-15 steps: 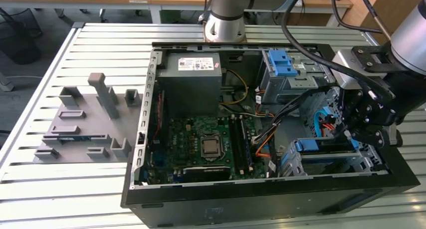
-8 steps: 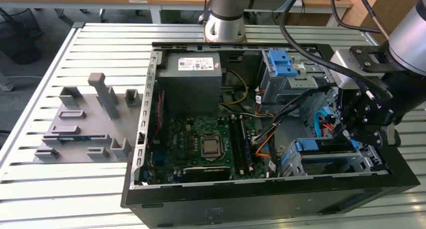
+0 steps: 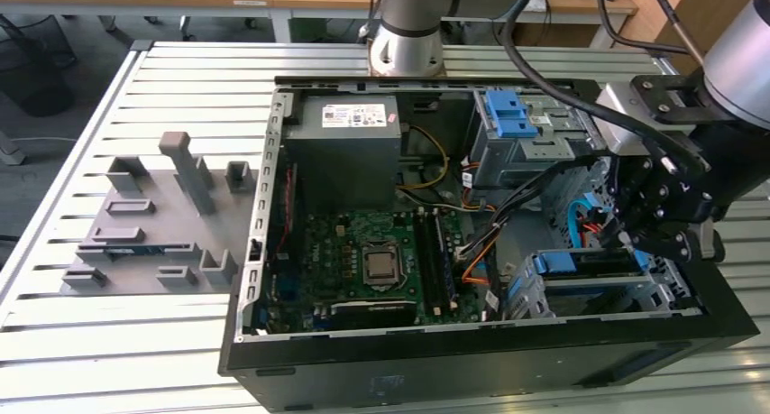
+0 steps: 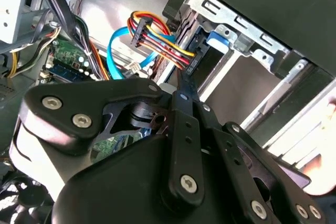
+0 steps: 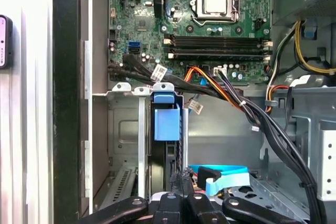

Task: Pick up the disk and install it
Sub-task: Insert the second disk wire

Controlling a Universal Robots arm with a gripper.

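Gripper point(image 3: 644, 238) is being held low inside the open computer case point(image 3: 481, 360), at the exterior view's right, just above the disk point(image 3: 590, 262), which is sitting in its metal drive cage point(image 3: 655, 292) with blue rails showing. The fingers are pressed together. Disk's blue tab point(image 5: 167, 123) is being shown end-on in the first wrist view, with the motherboard point(image 5: 210, 30) beyond it. Multicoloured power cable point(image 4: 157, 43) is being seen plugged in beside the cage in the second wrist view.
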